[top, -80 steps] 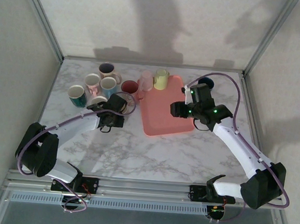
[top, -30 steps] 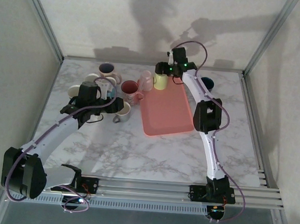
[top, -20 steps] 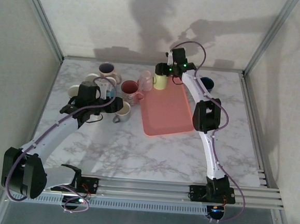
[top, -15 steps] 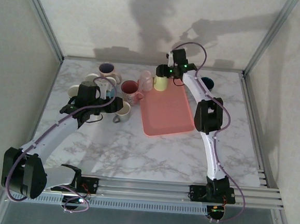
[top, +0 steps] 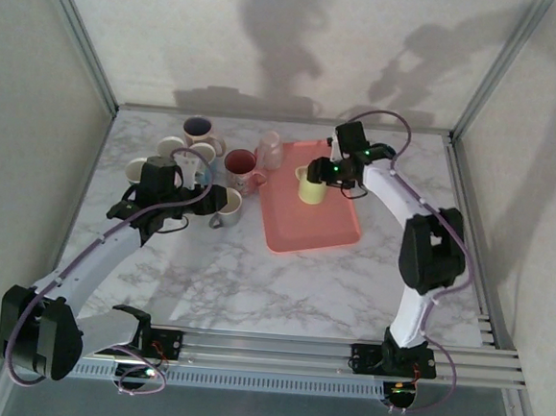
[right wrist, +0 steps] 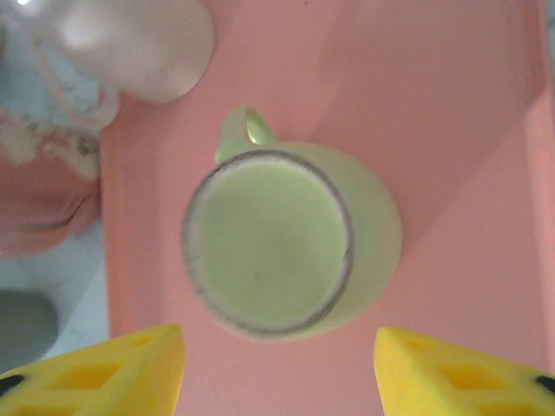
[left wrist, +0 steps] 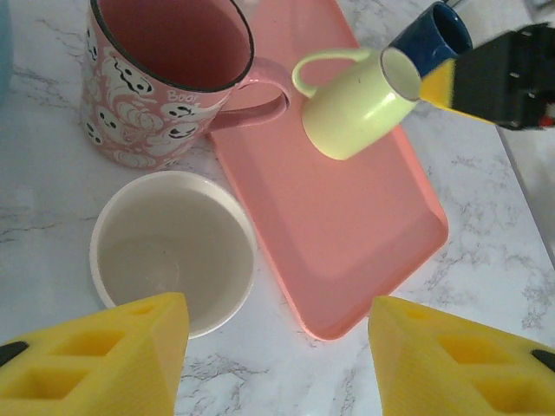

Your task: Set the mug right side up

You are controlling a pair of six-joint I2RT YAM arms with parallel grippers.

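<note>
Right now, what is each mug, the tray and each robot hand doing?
Pale yellow ceramic mug: bottom up, tipped, gripped over the pink plastic tray.
Right hand: closed on the pale yellow ceramic mug.
Pink ghost-printed mug: upright, empty.
White round mug: upright, empty.
Pink plastic tray: lying flat.
Left hand: open, empty.

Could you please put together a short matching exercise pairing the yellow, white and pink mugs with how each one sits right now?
Things:
1. yellow mug
2. white cup
3. pink mug

States:
A. upright on the marble, plain inside
B. tilted over the tray, base turned up
C. upright beside the tray, ghosts printed on it

Pairs: 1-B, 2-A, 3-C
</note>
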